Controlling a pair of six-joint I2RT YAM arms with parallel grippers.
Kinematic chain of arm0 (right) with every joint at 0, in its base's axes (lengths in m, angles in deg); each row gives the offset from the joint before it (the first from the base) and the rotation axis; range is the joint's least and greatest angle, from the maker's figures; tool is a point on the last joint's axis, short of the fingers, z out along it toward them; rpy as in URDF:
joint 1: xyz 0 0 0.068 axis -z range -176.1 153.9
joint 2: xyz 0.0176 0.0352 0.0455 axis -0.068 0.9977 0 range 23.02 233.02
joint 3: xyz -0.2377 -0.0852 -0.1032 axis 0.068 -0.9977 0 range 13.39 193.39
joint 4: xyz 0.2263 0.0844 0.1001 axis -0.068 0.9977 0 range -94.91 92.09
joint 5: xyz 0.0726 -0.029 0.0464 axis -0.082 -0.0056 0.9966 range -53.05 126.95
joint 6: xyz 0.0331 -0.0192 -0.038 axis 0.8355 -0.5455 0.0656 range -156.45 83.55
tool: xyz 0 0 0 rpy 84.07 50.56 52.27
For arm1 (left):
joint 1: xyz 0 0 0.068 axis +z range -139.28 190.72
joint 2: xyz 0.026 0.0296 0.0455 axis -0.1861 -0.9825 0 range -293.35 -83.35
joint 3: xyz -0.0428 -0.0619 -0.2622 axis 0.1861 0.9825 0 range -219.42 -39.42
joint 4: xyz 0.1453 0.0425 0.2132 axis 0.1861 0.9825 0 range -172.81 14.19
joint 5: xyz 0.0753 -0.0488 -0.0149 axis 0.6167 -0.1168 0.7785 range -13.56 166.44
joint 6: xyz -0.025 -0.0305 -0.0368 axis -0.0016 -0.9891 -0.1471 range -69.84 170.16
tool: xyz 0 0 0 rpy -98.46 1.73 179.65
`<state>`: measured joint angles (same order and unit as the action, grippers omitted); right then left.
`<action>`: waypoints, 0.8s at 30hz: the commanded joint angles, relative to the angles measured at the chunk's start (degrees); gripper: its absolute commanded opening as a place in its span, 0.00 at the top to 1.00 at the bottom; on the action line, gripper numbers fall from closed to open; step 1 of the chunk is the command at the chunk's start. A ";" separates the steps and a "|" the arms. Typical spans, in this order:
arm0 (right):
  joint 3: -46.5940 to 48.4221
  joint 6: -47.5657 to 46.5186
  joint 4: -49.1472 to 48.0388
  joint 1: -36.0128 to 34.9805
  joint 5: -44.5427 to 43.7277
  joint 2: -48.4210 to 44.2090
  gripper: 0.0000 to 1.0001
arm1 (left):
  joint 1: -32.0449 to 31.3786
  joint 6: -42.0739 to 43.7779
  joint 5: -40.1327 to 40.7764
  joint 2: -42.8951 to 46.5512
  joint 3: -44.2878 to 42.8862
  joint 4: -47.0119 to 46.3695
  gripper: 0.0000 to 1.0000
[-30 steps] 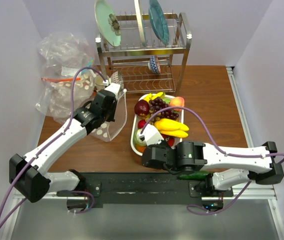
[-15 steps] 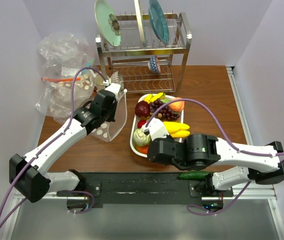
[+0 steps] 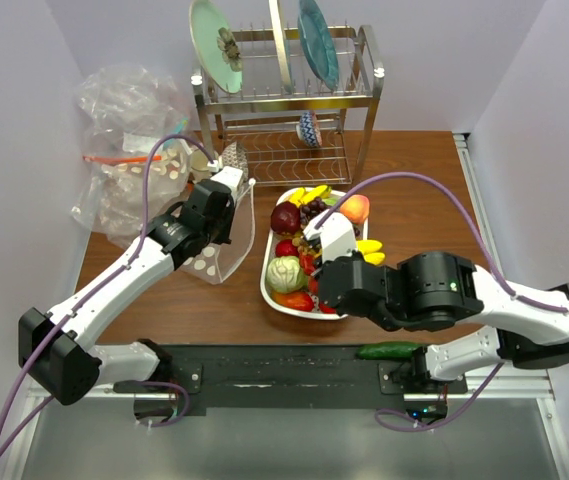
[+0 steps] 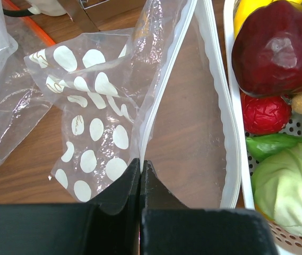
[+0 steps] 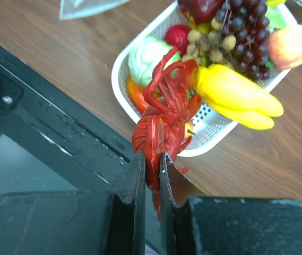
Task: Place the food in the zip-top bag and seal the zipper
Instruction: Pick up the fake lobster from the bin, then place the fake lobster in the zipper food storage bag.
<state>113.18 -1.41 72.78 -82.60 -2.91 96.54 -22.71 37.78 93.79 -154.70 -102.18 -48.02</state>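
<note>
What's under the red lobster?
The lobster hangs from the right fingers over the white tray. Below it: green cabbage, something orange, bananas. Its body covers whatever lies straight beneath.

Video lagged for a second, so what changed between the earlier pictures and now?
The right gripper, shut on the red plastic toy lobster, rose almost straight up over the near end of the white perforated tray, uncovering the pale green cabbage. The left gripper stayed clamped on the mouth edge of the clear white-dotted bag.
</note>
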 commanded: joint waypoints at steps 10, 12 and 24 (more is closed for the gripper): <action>9.54 -6.48 -2.45 -0.16 0.74 -6.37 1.00 | 0.38 1.22 -1.00 1.30 -0.87 -2.00 1.00; 11.74 -7.01 -2.98 -0.25 0.74 -6.28 1.00 | 0.30 1.22 -1.00 1.30 -1.05 -2.00 1.00; 8.59 -10.61 -24.03 -0.16 2.41 -14.18 1.00 | 0.30 -0.01 -0.91 1.74 -2.27 -1.65 1.00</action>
<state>123.87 -10.11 63.77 -82.62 -0.85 86.55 -22.71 37.75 93.09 -154.70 -102.18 -48.00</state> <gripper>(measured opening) 0.091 0.020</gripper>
